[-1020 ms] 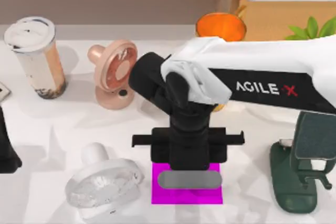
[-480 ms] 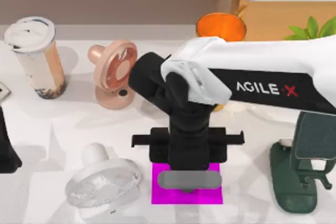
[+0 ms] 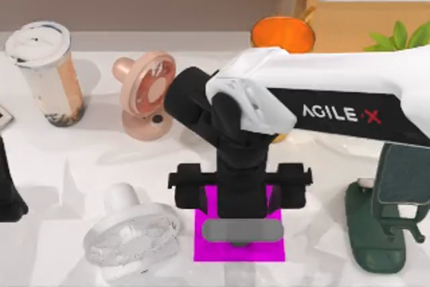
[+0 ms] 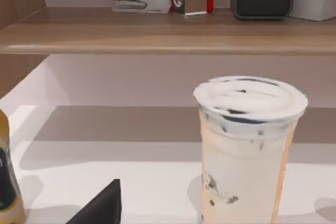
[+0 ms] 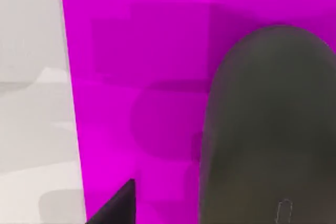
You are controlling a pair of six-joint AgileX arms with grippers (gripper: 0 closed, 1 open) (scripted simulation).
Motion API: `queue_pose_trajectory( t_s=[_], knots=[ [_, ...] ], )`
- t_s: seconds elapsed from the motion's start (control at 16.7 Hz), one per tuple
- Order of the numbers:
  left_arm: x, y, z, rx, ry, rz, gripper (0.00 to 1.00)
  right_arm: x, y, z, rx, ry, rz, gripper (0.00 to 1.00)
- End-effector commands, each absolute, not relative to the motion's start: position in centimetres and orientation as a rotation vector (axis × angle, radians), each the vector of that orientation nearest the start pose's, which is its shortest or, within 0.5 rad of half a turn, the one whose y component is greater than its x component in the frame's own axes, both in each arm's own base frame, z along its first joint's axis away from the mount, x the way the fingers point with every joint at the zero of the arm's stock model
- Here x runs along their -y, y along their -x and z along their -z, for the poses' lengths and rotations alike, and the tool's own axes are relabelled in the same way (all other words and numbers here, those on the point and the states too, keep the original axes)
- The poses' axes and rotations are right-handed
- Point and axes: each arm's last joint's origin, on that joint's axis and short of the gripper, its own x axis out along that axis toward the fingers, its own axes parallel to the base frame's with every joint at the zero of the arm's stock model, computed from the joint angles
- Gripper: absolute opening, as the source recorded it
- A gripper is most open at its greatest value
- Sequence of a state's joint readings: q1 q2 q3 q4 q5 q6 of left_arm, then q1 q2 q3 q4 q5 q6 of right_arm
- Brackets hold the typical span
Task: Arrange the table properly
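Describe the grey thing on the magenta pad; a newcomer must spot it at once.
Start at the white table and find the magenta pad at its near edge, under the right claw. The mouse lies on it: a smooth grey oval, flatter than the clear fan beside it.

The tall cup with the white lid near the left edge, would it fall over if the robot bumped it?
Probably. The cup stands tall on a narrow base, so a high push could tip it. The drink visible inside likely makes it fairly heavy. Its lid looks seated, so spilling seems less likely.
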State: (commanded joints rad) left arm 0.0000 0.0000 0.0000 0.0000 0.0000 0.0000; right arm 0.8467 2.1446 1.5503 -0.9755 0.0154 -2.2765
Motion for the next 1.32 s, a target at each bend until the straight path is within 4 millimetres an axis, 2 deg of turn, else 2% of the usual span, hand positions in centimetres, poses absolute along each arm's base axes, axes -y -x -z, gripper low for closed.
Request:
queue_pose_trajectory(
  t_s=[0.36,0.42,0.6,0.78,0.9,1.02,1.08,1.2,1.32],
  knots=[
    [0.1,-10.6,-16.0,0.000,0.000,0.000,1.00,-30.6,-26.7,-13.5,-0.022,2.230,-2.209,1.00],
    [0.1,-10.6,-16.0,0.000,0.000,0.000,1.00,-30.7,-26.7,-14.0,-0.007,2.239,-2.191,1.00],
    [0.1,-10.6,-16.0,0.000,0.000,0.000,1.00,-31.0,-26.8,-17.5,0.046,2.257,-2.061,1.00],
    [0.1,-10.6,-16.0,0.000,0.000,0.000,1.00,-29.9,-27.7,-23.1,0.023,2.188,-1.841,1.00],
    [0.1,-10.6,-16.0,0.000,0.000,0.000,1.00,-27.5,-29.2,-27.0,-0.070,2.071,-1.666,1.00],
    [0.1,-10.6,-16.0,0.000,0.000,0.000,1.00,-23.7,-31.3,-29.9,-0.236,1.896,-1.484,1.00],
    [0.1,-10.6,-16.0,0.000,0.000,0.000,1.00,-21.3,-32.5,-30.7,-0.348,1.786,-1.397,1.00],
    [0.1,-10.6,-16.0,0.000,0.000,0.000,1.00,-16.1,-35.1,-30.7,-0.615,1.524,-1.226,1.00],
    [0.1,-10.6,-16.0,0.000,0.000,0.000,1.00,-10.1,-37.7,-28.9,-0.906,1.224,-1.038,1.00]
  ],
)
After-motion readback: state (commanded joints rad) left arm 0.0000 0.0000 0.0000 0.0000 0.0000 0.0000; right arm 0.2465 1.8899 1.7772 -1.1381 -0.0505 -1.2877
